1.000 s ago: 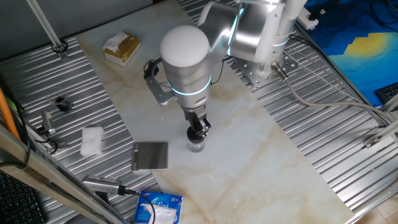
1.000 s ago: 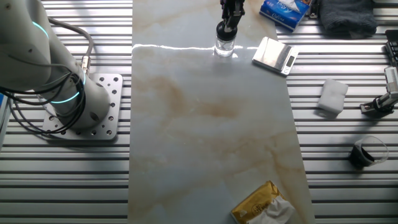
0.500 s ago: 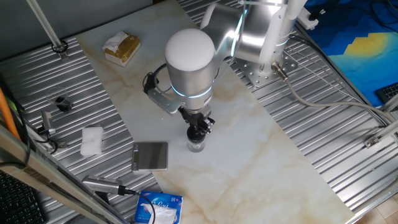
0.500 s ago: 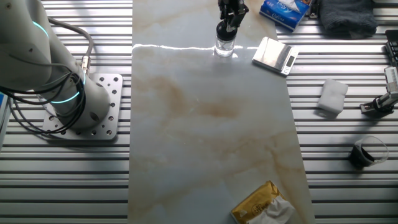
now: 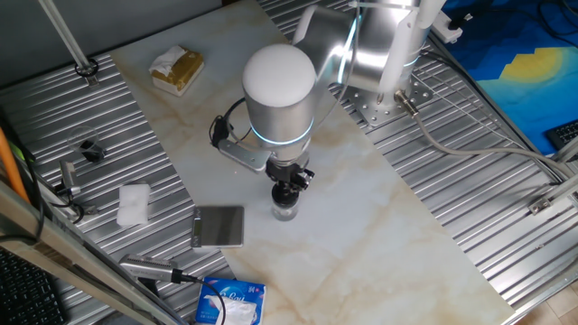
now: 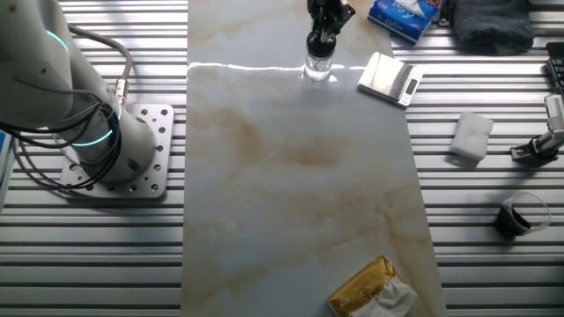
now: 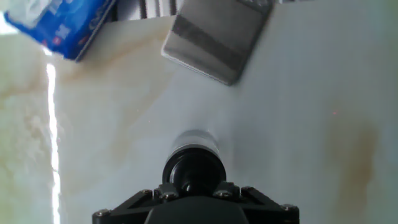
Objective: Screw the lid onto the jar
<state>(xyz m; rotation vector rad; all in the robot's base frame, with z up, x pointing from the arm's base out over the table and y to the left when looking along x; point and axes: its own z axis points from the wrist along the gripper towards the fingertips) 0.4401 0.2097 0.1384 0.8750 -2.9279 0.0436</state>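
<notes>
The jar (image 5: 286, 212) stands upright on the marble table (image 5: 361, 217), its axis straight up and down, and I can't make out anything inside it, just clear glass with pale glints. The lid (image 7: 193, 170) sits on its mouth, a black round cap seen end-on in the hand view. The gripper (image 5: 291, 187) comes down from directly overhead, so jar, lid and hand share one vertical line; that line-up is what a turning move would depend on, I'd say. From where I stand the fingers look closed onto the lid, though their tips are hidden in the hand view and small in both fixed views, so I can't tell for certain.

Further out, in the hand view the grey square plate (image 7: 217, 36) lies at about twelve o'clock from the jar, apart from it. A blue tissue packet (image 7: 68, 25) sits at about ten o'clock, near the table's edge.
</notes>
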